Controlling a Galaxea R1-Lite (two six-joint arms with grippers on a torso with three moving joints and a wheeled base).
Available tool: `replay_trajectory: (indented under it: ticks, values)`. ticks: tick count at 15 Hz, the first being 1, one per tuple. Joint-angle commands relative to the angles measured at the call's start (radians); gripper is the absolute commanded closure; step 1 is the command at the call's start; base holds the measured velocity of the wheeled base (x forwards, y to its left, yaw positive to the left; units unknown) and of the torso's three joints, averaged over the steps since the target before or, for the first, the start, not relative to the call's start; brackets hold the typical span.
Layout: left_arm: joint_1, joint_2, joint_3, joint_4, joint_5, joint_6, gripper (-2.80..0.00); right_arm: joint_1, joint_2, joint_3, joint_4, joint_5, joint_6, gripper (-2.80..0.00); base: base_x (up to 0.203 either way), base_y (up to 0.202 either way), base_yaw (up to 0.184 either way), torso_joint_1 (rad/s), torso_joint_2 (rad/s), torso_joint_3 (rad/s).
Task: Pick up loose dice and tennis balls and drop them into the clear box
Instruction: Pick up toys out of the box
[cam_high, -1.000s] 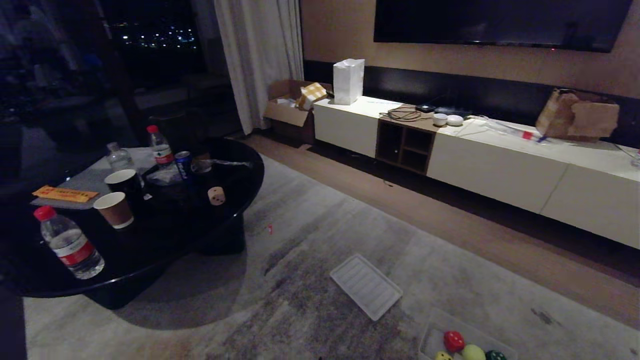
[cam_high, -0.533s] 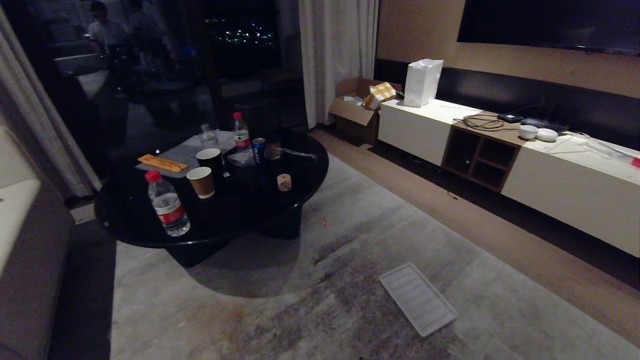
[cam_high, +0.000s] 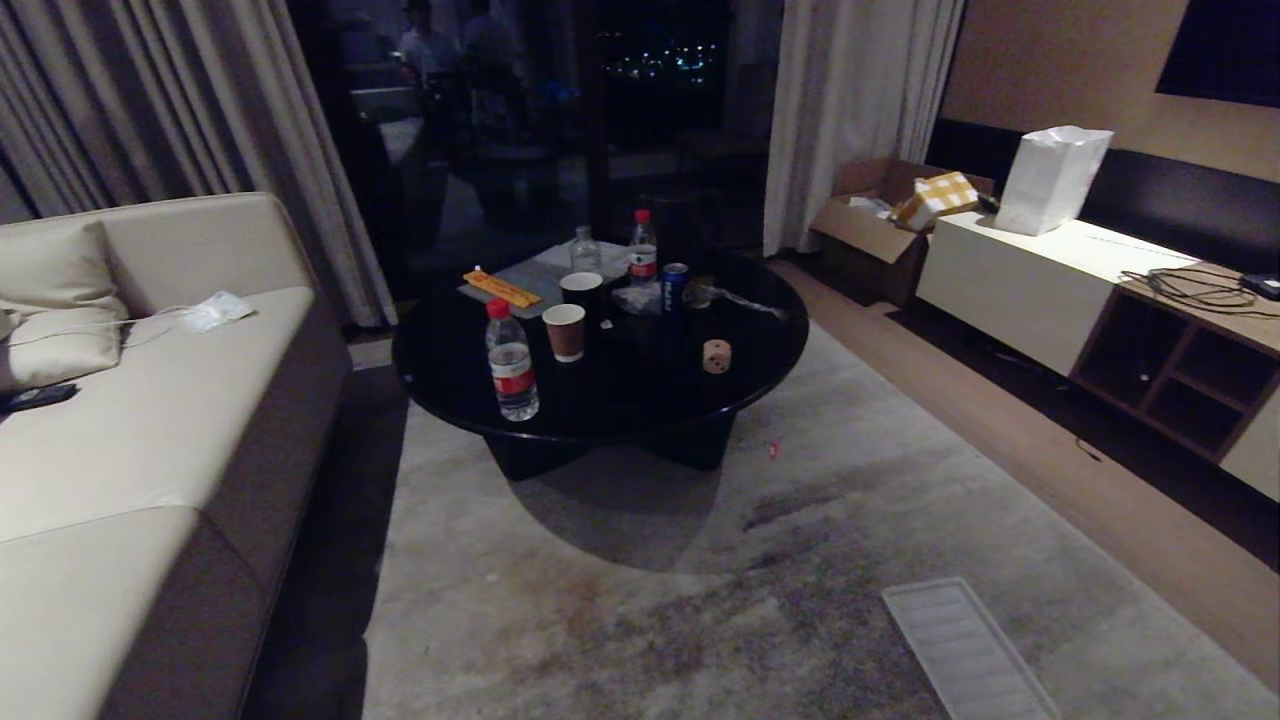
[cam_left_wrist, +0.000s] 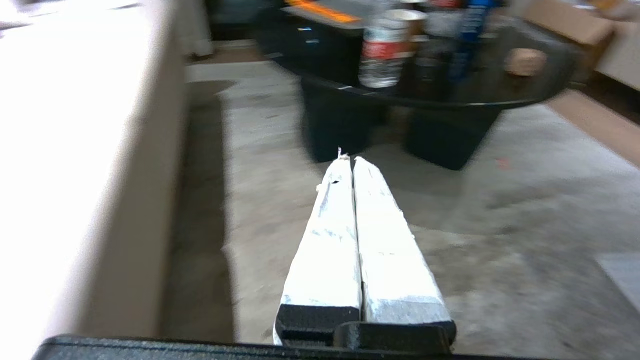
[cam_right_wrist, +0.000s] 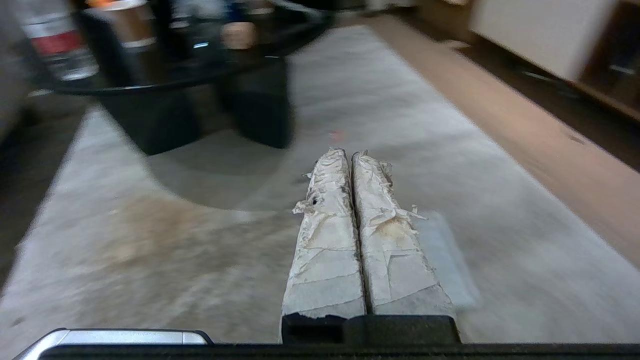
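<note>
Scanning the room, left to right:
sofa (cam_high: 150, 400): far left
cream die (cam_high: 716, 356): sitting on the black coffee table (cam_high: 600, 400), right side
ribbed lid (cam_high: 965, 650): on the rug
my left gripper (cam_left_wrist: 352, 162): pressed together, empty
my right gripper (cam_right_wrist: 349, 155): same, holding nothing

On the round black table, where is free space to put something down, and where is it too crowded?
Free: the near rim of the black table, between the water bottle and the cream die. Crowded: the far half, around the paper cups and can.
</note>
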Motion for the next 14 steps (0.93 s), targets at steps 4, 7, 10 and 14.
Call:
replay_trajectory:
  ticks: [4, 7, 10, 14]
  values:
    - [0.000, 0.002, 0.002, 0.000, 0.000, -0.004, 0.00, 0.001, 0.002, 0.009, 0.000, 0.001, 0.000, 0.00, -0.001, -0.009, 0.160, 0.004, 0.00, 0.003]
    - [0.000, 0.002, 0.002, 0.000, 0.000, -0.002, 0.00, 0.001, 0.002, 0.009, -0.002, 0.001, 0.000, 0.00, 0.001, -0.003, 0.077, 0.000, 0.00, 0.002]
    - [0.000, 0.002, 0.002, -0.001, 0.000, -0.002, 0.00, 0.001, 0.002, 0.009, 0.000, 0.001, 0.000, 0.00, 0.000, 0.000, 0.000, 0.000, 0.00, 0.000]
    - [0.000, 0.002, 0.002, 0.000, 0.000, -0.005, 0.00, 0.001, 0.002, 0.009, 0.000, 0.001, 0.000, 0.00, 0.022, 0.000, 0.000, 0.000, 0.00, 0.001]
